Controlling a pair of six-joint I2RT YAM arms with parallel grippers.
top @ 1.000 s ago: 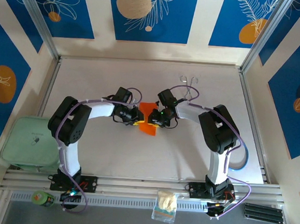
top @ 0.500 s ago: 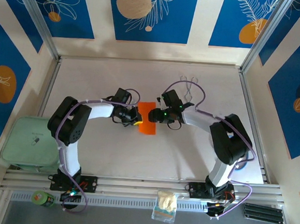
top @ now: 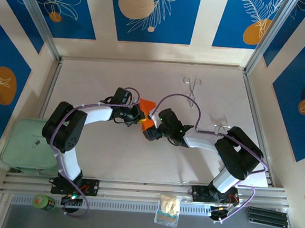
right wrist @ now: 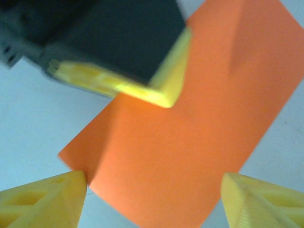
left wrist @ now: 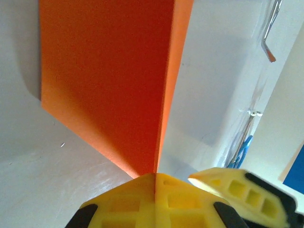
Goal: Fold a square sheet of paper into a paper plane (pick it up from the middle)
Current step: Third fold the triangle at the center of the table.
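Left pincer [left wrist: 154, 179] pinched tight on orange paper [left wrist: 109, 80], right pincer [right wrist: 154, 192] gaping wide, seemingly holding nothing

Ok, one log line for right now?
left hand: shut on orange paper | right hand: open, at the paper | tongs: apart, far side

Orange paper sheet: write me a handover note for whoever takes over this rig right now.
Left gripper: shut on the orange paper sheet, pinching it at one edge.
Right gripper: open, its fingers spread either side of the sheet's near end, not gripping.
Paper: over the middle of the table. It is creased and looks roughly rectangular in the right wrist view.
Done: sheet picked up, and it shows creases.
Left: the remaining folds; there is no pointed plane shape yet.
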